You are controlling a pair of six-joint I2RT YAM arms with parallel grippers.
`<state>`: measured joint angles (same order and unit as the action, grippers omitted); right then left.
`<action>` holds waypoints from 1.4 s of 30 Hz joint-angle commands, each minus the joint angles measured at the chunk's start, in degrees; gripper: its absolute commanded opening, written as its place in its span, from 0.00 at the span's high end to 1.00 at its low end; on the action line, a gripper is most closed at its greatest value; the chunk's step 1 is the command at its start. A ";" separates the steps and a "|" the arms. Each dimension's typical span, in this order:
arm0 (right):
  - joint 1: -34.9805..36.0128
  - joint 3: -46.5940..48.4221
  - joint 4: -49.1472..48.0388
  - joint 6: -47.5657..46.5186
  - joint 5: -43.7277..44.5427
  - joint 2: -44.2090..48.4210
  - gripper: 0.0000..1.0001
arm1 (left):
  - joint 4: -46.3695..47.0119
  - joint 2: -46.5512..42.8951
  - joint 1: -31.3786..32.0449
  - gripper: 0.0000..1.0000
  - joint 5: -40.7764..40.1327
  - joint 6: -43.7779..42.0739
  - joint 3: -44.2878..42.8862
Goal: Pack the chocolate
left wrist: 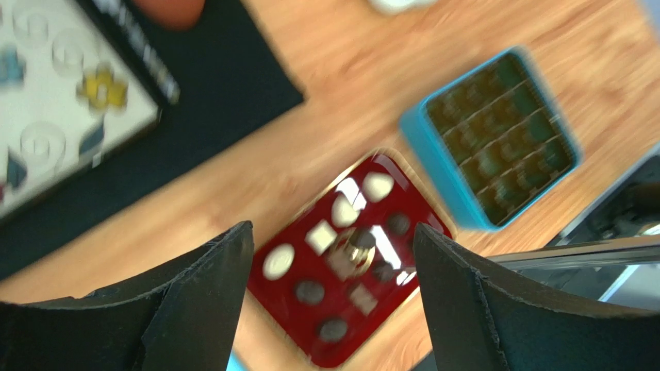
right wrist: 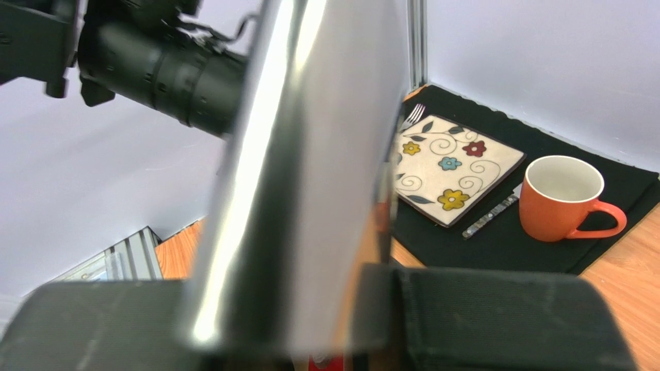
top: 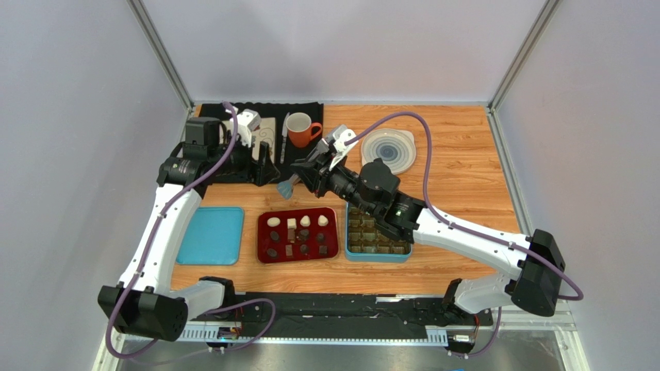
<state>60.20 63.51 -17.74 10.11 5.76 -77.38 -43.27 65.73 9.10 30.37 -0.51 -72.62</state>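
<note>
The chocolate (top: 298,232), white and dark bonbons, lies on a red tray (top: 264,253) at the table's middle. It also shows, blurred, in the left wrist view (left wrist: 341,255) on the red tray (left wrist: 292,317). The teal box (top: 377,255) with its brown gridded insert (top: 376,236) stands right of the tray and shows in the left wrist view (left wrist: 418,135). My left gripper (top: 267,168) is open and empty, high above and behind the tray (left wrist: 333,309). My right gripper (top: 306,178) is shut on a shiny metal tool (right wrist: 310,170), whose teal end (top: 287,188) hangs behind the tray.
A teal lid (top: 211,236) lies left of the tray. A black placemat (top: 298,112) at the back holds a flowered plate (right wrist: 453,166), an orange mug (top: 304,129), a knife (right wrist: 492,216) and a fork (right wrist: 413,116). A round clear lid (top: 389,149) lies back right.
</note>
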 commanded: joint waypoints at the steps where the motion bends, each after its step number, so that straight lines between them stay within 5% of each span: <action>1: 0.88 -2.68 -5.73 -2.02 1.62 0.57 1.00 | -9.39 0.62 -7.14 0.14 -4.89 -4.77 1.07; 11: 3.43 0.74 -8.28 -5.62 3.12 -10.41 1.00 | -6.40 0.62 -17.01 0.16 -6.65 -11.44 15.03; 21: 3.69 3.90 -11.18 -4.84 5.40 -19.46 0.99 | -2.79 5.54 -22.73 0.30 -0.58 -12.23 20.23; 28: 4.22 7.77 -12.32 -4.66 7.07 -25.62 0.84 | -0.24 4.31 -22.73 0.35 -1.89 -13.81 23.31; 36: 4.39 8.65 -11.53 -4.31 7.95 -28.17 0.81 | 0.02 3.61 -22.81 0.35 -0.40 -14.25 23.23; 42: 4.75 8.48 -10.83 -4.22 8.92 -28.79 0.68 | -0.77 3.52 -22.81 0.34 0.30 -14.43 22.79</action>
<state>64.31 69.49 -25.61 5.93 12.78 -105.75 -44.49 70.59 -13.28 28.71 -13.26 -49.04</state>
